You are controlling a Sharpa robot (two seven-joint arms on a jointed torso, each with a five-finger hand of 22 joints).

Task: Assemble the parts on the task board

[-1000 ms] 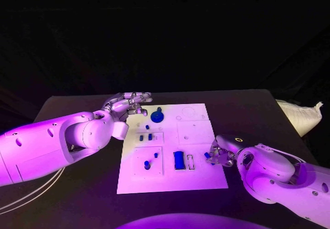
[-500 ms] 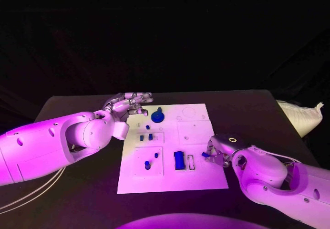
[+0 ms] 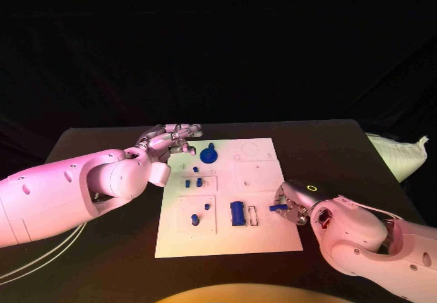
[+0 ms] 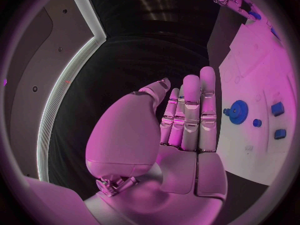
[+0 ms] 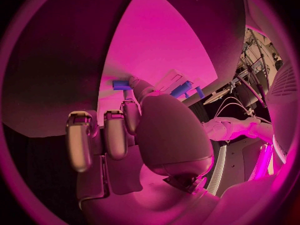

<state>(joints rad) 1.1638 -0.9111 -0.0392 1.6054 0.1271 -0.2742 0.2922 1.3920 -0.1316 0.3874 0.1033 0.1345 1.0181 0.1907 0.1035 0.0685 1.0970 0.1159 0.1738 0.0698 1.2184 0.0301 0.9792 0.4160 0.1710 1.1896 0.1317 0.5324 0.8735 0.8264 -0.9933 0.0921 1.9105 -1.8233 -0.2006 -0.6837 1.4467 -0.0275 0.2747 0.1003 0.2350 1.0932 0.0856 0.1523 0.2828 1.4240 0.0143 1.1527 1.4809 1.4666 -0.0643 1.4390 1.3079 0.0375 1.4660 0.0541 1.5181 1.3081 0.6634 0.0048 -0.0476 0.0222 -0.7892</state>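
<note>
While the board (image 3: 259, 237) lies in the centre of the head view on the black table (image 3: 109, 265), the right hand (image 3: 293, 205) sits at its right edge, lower right of centre, with a small blue peg (image 3: 276, 207) at its fingertips. In the right wrist view that peg (image 5: 121, 85) shows pinched between the thumb and a finger, the other fingers (image 5: 80, 140) curled beside it (so the hand has hold of it). Just left of the peg, on the board, stands a blue block (image 3: 237, 212) beside a narrow slot (image 3: 253, 214).

Upper left of the board, the left hand (image 3: 169, 137) hovers at the board's far-left corner, its fingers straight and side by side in the left wrist view (image 4: 187, 115), holding nothing. A blue gear (image 3: 208, 153) lies on the board just right of that hand. Below it in the frame, two small blue pegs (image 3: 193, 182) stand in a recessed panel, and another blue piece (image 3: 195, 218) sits in the lower-left panel, well apart from both hands.
</note>
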